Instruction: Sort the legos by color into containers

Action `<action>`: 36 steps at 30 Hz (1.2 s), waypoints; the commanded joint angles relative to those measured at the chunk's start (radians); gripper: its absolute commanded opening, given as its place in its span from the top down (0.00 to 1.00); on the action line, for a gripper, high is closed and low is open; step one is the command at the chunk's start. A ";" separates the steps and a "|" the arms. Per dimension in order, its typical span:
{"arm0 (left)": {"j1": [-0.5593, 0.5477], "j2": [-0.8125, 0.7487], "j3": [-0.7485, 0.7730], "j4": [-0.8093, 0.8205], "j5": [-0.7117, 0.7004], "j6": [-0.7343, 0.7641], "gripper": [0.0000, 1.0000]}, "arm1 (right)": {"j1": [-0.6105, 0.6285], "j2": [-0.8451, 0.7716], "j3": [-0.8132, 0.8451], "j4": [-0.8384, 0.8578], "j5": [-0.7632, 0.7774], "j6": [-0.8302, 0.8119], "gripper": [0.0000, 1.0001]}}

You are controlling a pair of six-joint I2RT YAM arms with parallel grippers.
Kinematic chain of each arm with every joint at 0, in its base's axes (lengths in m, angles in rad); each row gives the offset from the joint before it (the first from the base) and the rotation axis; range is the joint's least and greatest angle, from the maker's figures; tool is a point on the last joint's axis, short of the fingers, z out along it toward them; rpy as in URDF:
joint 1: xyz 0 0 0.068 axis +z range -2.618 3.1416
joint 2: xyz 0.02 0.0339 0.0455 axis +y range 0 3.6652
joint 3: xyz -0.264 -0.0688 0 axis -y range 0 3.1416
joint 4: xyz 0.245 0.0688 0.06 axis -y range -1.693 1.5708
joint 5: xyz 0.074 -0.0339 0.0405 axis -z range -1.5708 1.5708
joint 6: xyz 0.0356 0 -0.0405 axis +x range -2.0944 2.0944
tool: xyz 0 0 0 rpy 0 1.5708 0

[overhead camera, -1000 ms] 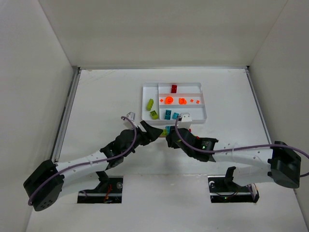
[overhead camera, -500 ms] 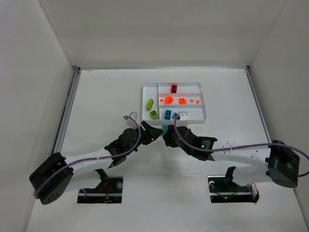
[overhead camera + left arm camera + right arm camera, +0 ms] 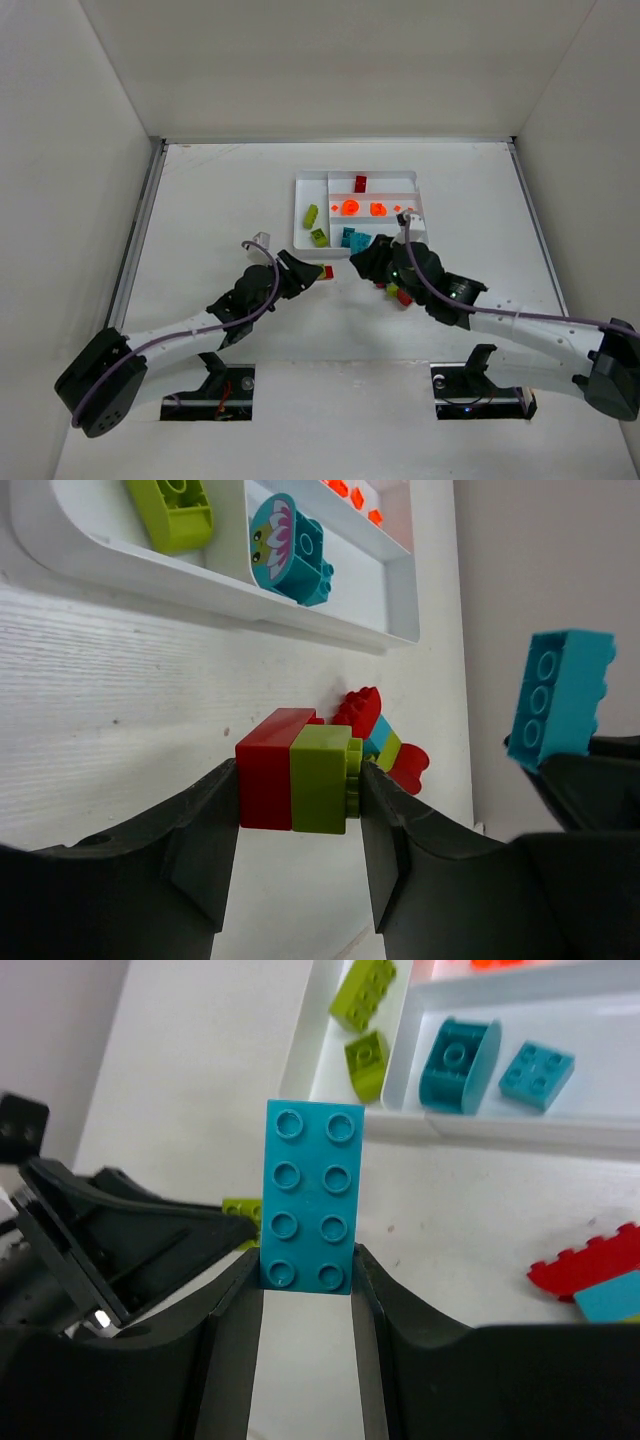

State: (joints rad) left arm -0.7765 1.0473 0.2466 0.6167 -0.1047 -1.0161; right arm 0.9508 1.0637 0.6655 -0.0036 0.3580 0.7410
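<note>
My left gripper (image 3: 318,272) is shut on a joined red and lime green brick pair (image 3: 298,782), held just above the table in front of the white tray (image 3: 421,243). My right gripper (image 3: 362,260) is shut on a teal two-by-four brick (image 3: 308,1208), held upright near the tray's front wall. The teal brick also shows at the right in the left wrist view (image 3: 556,695). The tray holds lime bricks (image 3: 314,225) in the tall section, a red brick (image 3: 360,183), orange pieces (image 3: 365,208) and teal pieces (image 3: 349,237) in the long sections.
A small pile of red, teal and lime pieces (image 3: 397,292) lies on the table in front of the tray, under the right wrist; it shows in the left wrist view (image 3: 380,735) and the right wrist view (image 3: 590,1265). White walls enclose the table.
The two grippers, close together in front of the tray before, have drawn apart. The right one carried the teal brick off rightward; the left has closed on the red and green pair.
</note>
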 commanded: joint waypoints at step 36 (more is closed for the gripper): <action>0.007 -0.040 0.160 -0.141 0.080 0.139 0.80 | -0.360 0.458 0.207 0.016 0.032 -0.094 0.42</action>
State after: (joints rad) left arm -0.7666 1.0130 0.3618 0.4572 -0.0341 -0.8749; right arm 0.5903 1.5581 0.8547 -0.0151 0.3691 0.6518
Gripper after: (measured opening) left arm 0.432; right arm 0.559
